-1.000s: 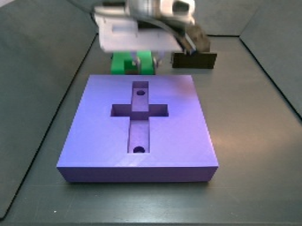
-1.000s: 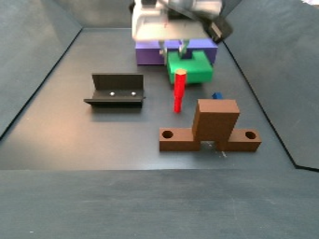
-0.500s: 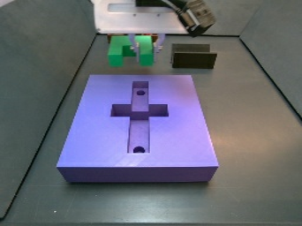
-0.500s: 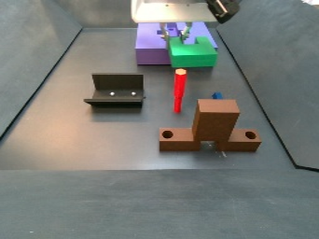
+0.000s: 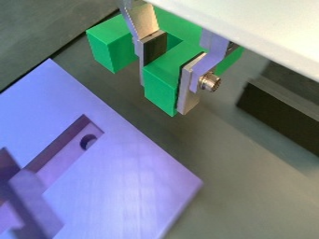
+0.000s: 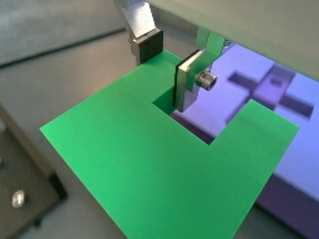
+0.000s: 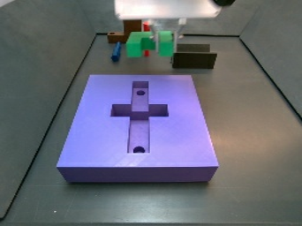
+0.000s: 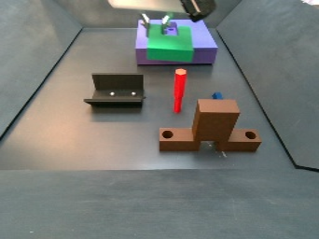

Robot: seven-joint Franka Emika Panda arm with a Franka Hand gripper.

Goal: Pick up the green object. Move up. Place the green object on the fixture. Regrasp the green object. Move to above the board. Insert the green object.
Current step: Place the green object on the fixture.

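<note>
My gripper (image 7: 153, 33) is shut on the green object (image 7: 144, 44) and holds it in the air beyond the far end of the board (image 7: 165, 132). In both wrist views the silver fingers (image 5: 193, 82) (image 6: 186, 78) clamp one arm of the green U-shaped piece (image 5: 159, 91) (image 6: 137, 154), with its notch by the jaws. The purple board with its cross recess lies below in a wrist view (image 5: 118, 182) and in a side view (image 8: 200, 51). The dark fixture (image 7: 195, 59) (image 8: 116, 91) stands on the floor beside the gripper, apart from it.
A red peg (image 8: 180, 91) stands upright on the floor. A brown upright block (image 8: 215, 124) on its base stands and a blue peg (image 8: 215, 95) lies near it. The blue peg (image 7: 117, 51) also shows beyond the board. Dark walls close in the work area.
The gripper has risen with the green object in it, lifting it off the floor beyond the board. The board, fixture and pegs have not moved.
</note>
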